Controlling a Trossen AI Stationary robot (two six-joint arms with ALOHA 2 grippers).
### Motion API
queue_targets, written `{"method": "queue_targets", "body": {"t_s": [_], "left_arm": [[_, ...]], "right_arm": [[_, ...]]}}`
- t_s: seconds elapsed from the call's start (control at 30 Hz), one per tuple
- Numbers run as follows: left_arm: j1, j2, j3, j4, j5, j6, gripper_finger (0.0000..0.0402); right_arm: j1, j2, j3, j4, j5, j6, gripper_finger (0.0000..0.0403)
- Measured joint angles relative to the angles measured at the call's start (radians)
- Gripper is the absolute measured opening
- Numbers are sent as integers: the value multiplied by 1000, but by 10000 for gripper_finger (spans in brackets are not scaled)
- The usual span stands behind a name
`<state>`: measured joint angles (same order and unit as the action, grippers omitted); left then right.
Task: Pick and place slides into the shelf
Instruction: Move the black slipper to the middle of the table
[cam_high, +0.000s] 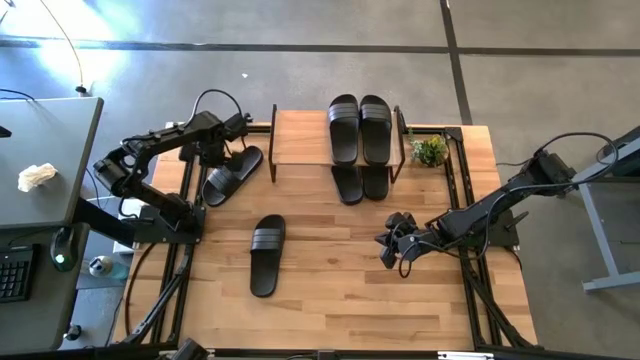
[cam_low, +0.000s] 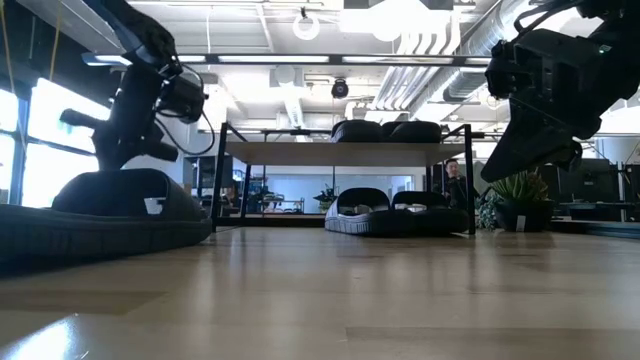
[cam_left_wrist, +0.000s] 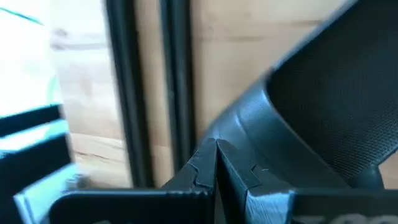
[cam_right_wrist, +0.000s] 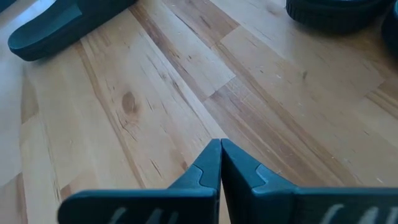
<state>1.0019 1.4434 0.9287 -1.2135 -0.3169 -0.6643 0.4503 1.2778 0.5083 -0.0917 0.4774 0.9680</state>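
under the shelf (cam_low: 345, 153), the high and low views show two slides (cam_low: 390, 211); both grippers closed, empty.

You have six slides on view from above: two on the shelf's (cam_high: 300, 135) top board (cam_high: 344, 128) (cam_high: 376, 128), two on its lower level poking out just below (cam_high: 347, 184) (cam_high: 375, 182), one at the upper left of the frame (cam_high: 232, 175), and one lying alone at lower center (cam_high: 267, 254). There is one shelf, one small potted plant (cam_high: 430, 151), two arms, each with one tool, and one counter (cam_high: 340, 290).
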Motion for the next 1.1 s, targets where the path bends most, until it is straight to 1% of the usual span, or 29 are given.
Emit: {"method": "queue_targets", "body": {"t_s": [0.13, 0.3, 0.4, 0.5, 0.63, 0.73, 0.87, 1.1], "left_arm": [[0, 1, -57, 67, 42, -46, 0], [0, 1, -106, 91, 43, -76, 0], [-1, 0, -131, 93, 70, -80, 0], [0, -1, -150, 90, 123, -85, 0], [-1, 0, -165, 76, 225, -100, 0], [-1, 1, -173, 75, 276, -100, 0], [-17, 1, -172, 67, 297, -99, 0], [-99, 1, -172, 66, 306, -83, 0]], "right_arm": [[0, 0, 0, 0, 0, 0, 0], [0, 0, 0, 0, -3, 0, 0], [0, 0, 0, 0, -8, 0, 0], [0, 0, 0, 0, -8, -5, 0], [0, 0, 0, 0, -9, -6, 0], [0, 0, 0, 0, -11, -7, 0], [0, 0, 0, 0, -18, -8, 0], [0, 0, 0, 0, -18, -30, 0]]}}
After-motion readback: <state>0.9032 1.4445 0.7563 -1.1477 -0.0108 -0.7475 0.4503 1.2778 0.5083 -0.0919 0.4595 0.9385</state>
